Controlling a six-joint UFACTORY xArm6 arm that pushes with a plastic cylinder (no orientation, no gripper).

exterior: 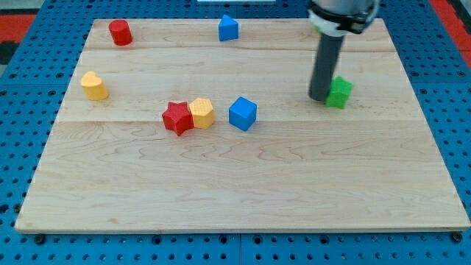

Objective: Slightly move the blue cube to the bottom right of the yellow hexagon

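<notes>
The blue cube (242, 113) sits near the board's middle, just to the right of the yellow hexagon (202, 112), with a small gap between them. A red star (177, 118) touches the hexagon's left side. My tip (319, 97) is at the view's right, well right of and slightly above the blue cube, touching the left side of a green block (339, 92).
A red cylinder (120, 32) stands at the top left. A blue pointed block (228, 28) stands at the top middle. A yellow heart-like block (93, 86) is at the left. The wooden board (243, 191) lies on a blue pegboard.
</notes>
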